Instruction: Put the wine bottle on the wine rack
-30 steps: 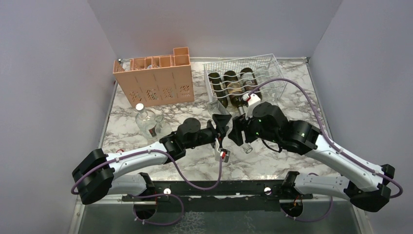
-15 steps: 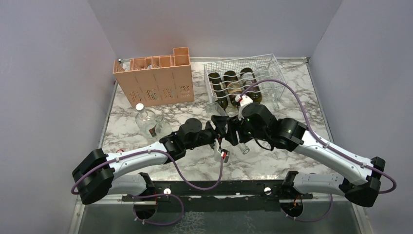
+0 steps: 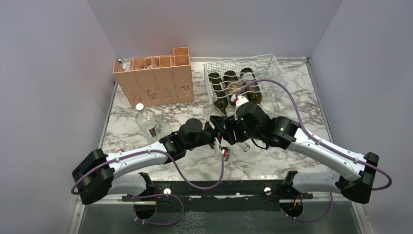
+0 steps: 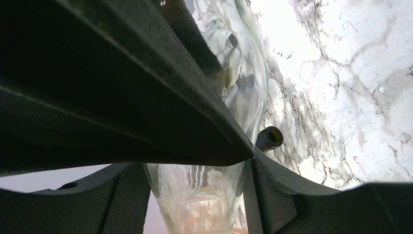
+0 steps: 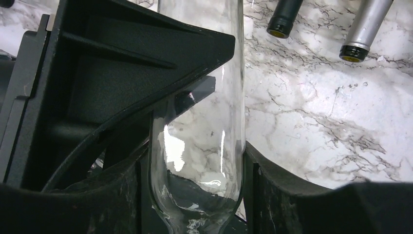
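A clear glass wine bottle [image 3: 243, 144] lies tilted above the marble table, held between both grippers at mid-table. My left gripper [image 3: 219, 134] is shut on its body, which fills the jaws in the left wrist view [image 4: 195, 195]. My right gripper [image 3: 231, 130] straddles the same bottle [image 5: 197, 73], with both fingers pressed against the glass. The white wire wine rack [image 3: 265, 63] stands at the back right, beyond the grippers, and holds three dark bottles [image 3: 234, 87] lying in its cradles.
A peach-orange compartment crate [image 3: 156, 83] stands at the back left. A round clear bottle with a white cap [image 3: 145, 119] stands upright behind my left arm. Dark and silver-foil bottle necks [image 5: 285, 17] stick out of the rack towards the grippers.
My right gripper has closed on the clear bottle and now grips it next to the left gripper. The left arm and the bottle have barely moved.
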`<action>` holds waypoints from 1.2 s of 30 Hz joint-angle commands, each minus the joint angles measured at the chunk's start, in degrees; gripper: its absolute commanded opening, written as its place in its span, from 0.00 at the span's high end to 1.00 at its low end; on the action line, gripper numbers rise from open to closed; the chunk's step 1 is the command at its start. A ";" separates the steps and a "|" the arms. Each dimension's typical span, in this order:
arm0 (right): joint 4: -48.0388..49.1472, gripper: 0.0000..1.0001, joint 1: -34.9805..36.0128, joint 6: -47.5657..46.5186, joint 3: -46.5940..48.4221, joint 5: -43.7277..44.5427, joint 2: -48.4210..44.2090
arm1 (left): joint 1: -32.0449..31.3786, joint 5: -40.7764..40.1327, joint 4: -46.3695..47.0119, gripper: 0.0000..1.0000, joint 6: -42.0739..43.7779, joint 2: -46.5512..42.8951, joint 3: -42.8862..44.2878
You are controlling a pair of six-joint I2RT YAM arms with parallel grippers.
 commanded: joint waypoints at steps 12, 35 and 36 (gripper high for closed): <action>4.62 0.99 0.22 1.21 0.66 13.26 -8.40 | -0.34 -0.78 7.20 0.01 -2.52 -5.22 -1.93; 16.19 0.99 -4.94 -6.69 7.56 24.94 0.97 | 0.11 -37.95 -7.42 0.01 -67.92 -12.47 15.00; 17.08 0.99 -6.13 -6.92 8.06 23.52 1.90 | 0.12 -37.79 -10.00 0.01 -68.28 -12.56 16.70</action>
